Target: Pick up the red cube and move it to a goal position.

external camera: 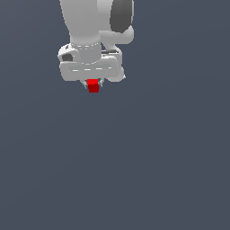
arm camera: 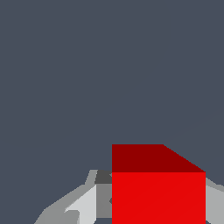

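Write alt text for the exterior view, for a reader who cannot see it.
A small red cube sits between the fingertips of a white robot pincer that hangs from the top of the picture. The arm's wrist fills the upper part, and everything around and below is a plain dark grey-blue backdrop.

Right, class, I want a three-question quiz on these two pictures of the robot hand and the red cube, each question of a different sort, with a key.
1. True or false: the red cube sits between the fingers of the hand.
2. In the exterior view, where is the cube relative to the white hand body? A) under it B) above it C) far to one side.
3. Fill in: apart from arm and cube, the background is plain dark ____.

Key: 1 true; 2 A; 3 grey-blue.
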